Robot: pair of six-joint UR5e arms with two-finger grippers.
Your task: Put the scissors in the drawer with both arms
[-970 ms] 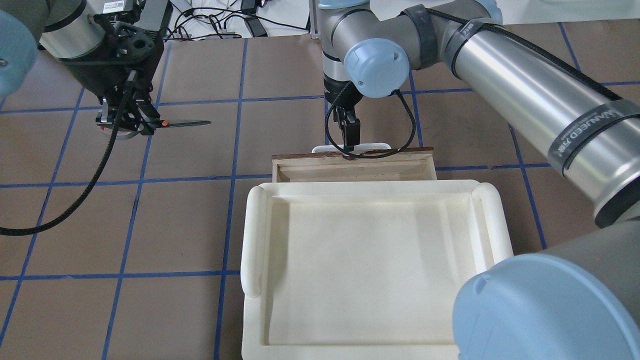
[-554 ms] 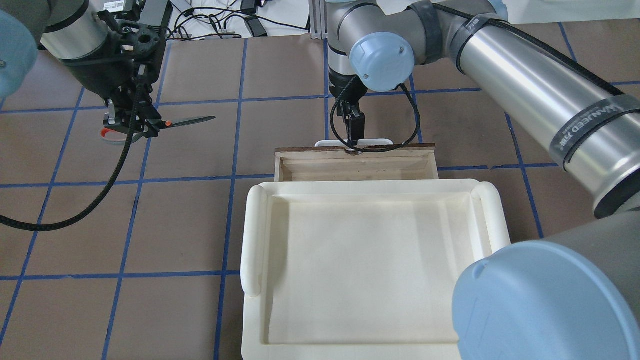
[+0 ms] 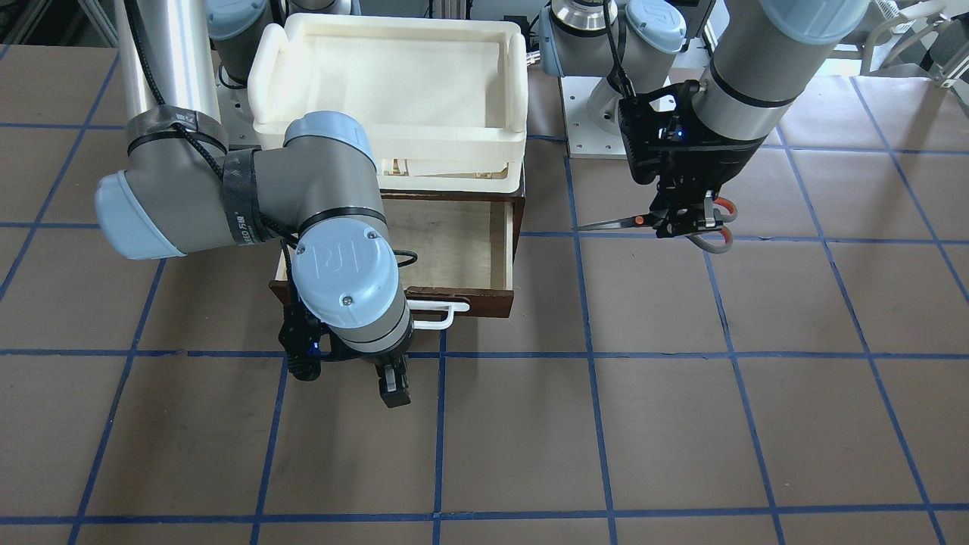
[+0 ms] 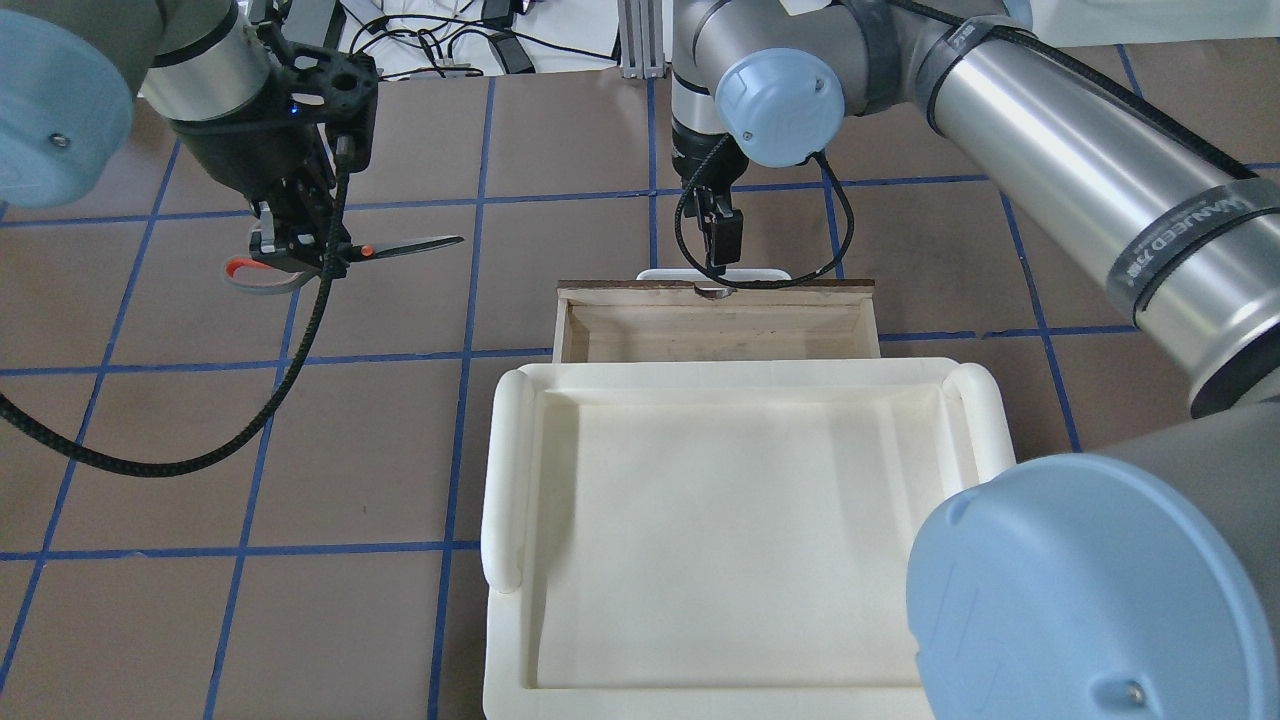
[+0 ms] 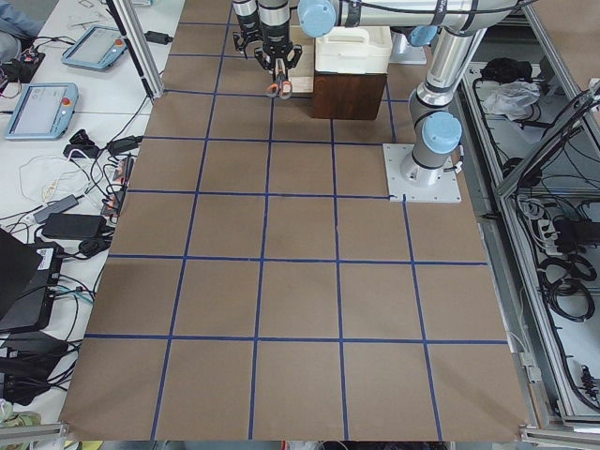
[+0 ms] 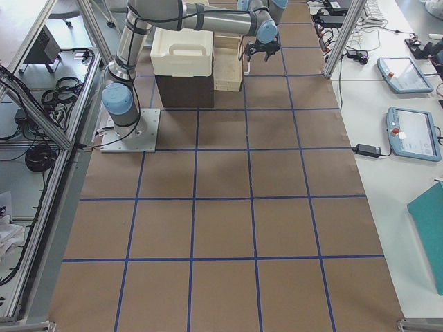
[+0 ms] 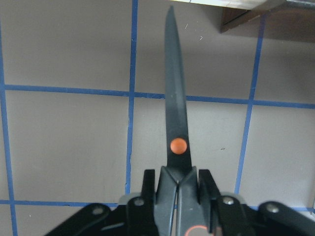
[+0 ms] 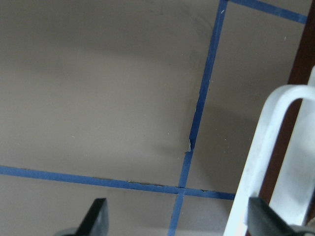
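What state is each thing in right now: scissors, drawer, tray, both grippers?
scissors: blades closed, held clear of the table, tips pointing toward the drawer.
drawer: pulled open, nothing visible inside.
tray: on top of the box, nothing visible in it.
left gripper: shut on the scissors near the pivot.
right gripper: open, just off the handle.

The left gripper (image 7: 177, 189) clamps the scissors (image 7: 175, 123) just behind the orange pivot dot (image 7: 178, 145), with the closed dark blades pointing straight up the view. Beneath them lies the brown table (image 7: 69, 132) crossed by blue tape lines (image 7: 132, 88), and a dark wooden corner (image 7: 246, 14) shows at the top right
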